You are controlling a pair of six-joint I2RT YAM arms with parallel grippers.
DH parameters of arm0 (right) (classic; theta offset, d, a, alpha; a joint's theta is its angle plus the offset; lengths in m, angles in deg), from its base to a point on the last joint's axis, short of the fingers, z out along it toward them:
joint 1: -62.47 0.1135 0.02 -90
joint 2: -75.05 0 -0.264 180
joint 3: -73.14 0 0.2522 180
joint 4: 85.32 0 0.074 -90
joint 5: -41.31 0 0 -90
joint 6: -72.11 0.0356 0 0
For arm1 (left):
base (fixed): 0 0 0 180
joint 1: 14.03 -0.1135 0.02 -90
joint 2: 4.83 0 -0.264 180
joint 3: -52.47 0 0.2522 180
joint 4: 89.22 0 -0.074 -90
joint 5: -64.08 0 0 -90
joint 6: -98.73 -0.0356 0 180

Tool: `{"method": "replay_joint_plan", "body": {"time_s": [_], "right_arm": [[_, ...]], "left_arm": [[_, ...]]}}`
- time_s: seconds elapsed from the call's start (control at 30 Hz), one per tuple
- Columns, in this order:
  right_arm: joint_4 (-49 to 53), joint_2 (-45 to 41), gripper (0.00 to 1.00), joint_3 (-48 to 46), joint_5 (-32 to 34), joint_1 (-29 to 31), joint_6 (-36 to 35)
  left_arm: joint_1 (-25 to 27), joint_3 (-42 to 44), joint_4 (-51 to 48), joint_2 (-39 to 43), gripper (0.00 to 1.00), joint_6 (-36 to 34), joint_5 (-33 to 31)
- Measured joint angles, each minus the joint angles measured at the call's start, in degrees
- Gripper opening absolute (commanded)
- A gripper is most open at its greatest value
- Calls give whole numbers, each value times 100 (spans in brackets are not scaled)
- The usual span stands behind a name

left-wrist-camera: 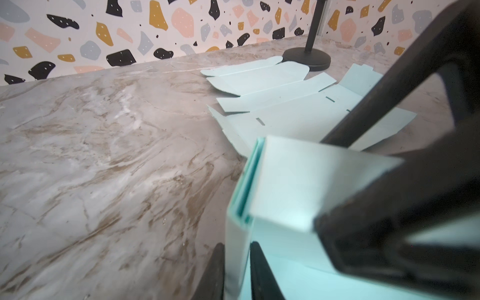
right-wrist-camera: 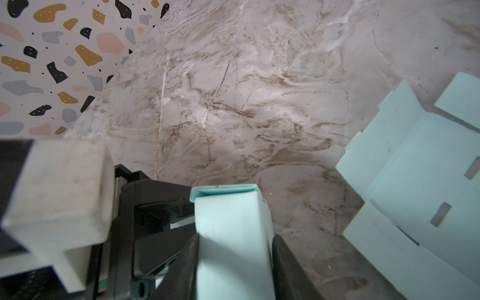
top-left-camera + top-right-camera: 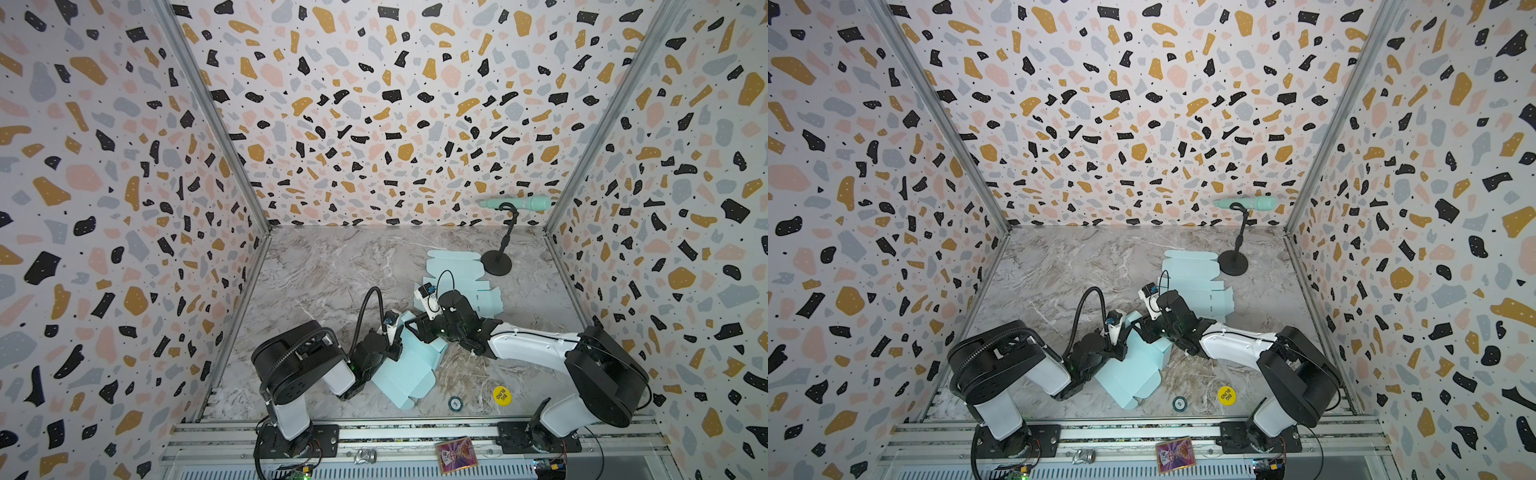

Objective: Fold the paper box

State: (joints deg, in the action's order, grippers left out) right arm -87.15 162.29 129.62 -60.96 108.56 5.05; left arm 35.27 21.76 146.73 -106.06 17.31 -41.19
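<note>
left fingers (image 1: 257,262): closed on a thin upright wall of the paper box (image 3: 405,376), one finger each side and both touching it (only the tips are in frame)
right fingers (image 2: 284,262): clamped on a doubled-over side wall of the box; the wall stands up between them with its folded top edge showing
both pairs: at the same far end of the box, close beside each other; the right arm (image 3: 528,345) reaches across the middle
paper box: mint, part-folded, lying diagonally on the surface (image 3: 332,270) near the front; near end low with flaps, far end raised where it is held
flat sheet (image 3: 463,276): one mint unfolded blank, flat on the surface behind the box toward the back right
stand (image 3: 497,264): black round base just beside the sheet's back corner; its bent neck carries a mint handheld thing (image 3: 517,203) lying level (mic? cannot tell)
yellow disc (image 3: 501,395): on the surface front right of the box, printed BIG BLIND
dark chip (image 3: 455,402): small and round, between the box and the yellow disc
front rail (image 3: 415,430): a card (image 3: 456,455) and a crumpled silver bit (image 3: 365,456) lie on it
</note>
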Motion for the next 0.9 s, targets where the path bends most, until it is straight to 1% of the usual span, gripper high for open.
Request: {"method": "replay_joint_plan", "body": {"time_s": [0.17,0.3,0.4,0.63,0.9], "right_arm": [[116,-61,48,2,133,55,9],[409,-85,58,68,315,105,-11],[686,-105,62,83,544,118,-66],[1228,-210,64,173,1027,129,-210],[1700,-393,62,173,1478,131,-306]], "left_arm": [[0,127,-103,50,21,24,44],[0,251,-116,170,23,98,72],[0,337,-155,321,24,155,94],[0,474,-269,625,25,229,109],[2,527,-380,1003,25,369,181]]}}
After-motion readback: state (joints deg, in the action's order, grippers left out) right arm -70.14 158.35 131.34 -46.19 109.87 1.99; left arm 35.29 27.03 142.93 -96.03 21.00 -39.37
